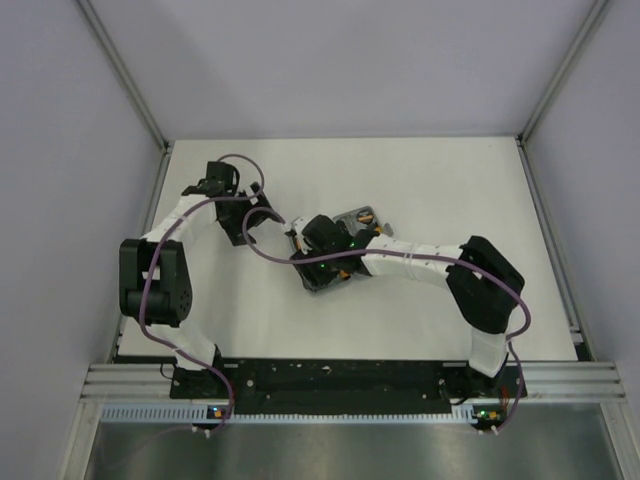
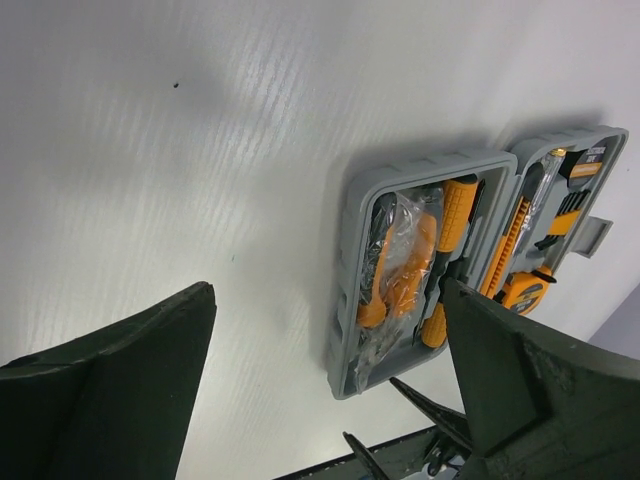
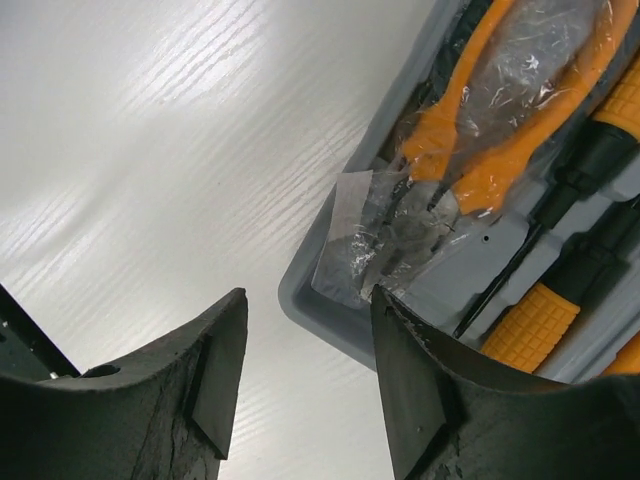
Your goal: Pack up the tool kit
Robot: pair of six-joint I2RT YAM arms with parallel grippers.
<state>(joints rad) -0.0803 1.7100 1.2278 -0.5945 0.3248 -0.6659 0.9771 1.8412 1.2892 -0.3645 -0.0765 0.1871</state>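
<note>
The fingers (image 2: 120, 380) of the left gripper (image 2: 327, 300) stood spread wide with only bare table (image 2: 180, 140) between them, and they gripped nothing. The gripper hovered to the left of the case (image 2: 352, 260), near it but apart.

The case lay open and flat, both halves face up. As the left wrist saw it, the left half held the pliers (image 2: 395, 275) (sealed in a clear, crinkled bag). The orange-handled screwdrivers (image 2: 455, 215) lay just beside them, toward the hinge. Across the hinge, the right half held the round tape measure (image 2: 525, 292) and some smaller black-and-orange pieces too small to name. A grey latch tab (image 2: 597, 235) stuck out from that half's outer edge.

The right gripper (image 3: 308, 300) hung at the corner of the case by the pliers' nose. Its fingers (image 3: 430, 400) were likewise parted and empty. One showed in front of the case's rim, though I could not tell whether it touched. From above, the right arm (image 1: 420, 262) hid most of the case.

Every tool I could see sat inside the case, so the loading looked done or nearly so. The bagged pliers seemed to sit a little high in their recess and might want pressing down. What was left, by my reckoning, was folding one half over the other and snapping the latch.
</note>
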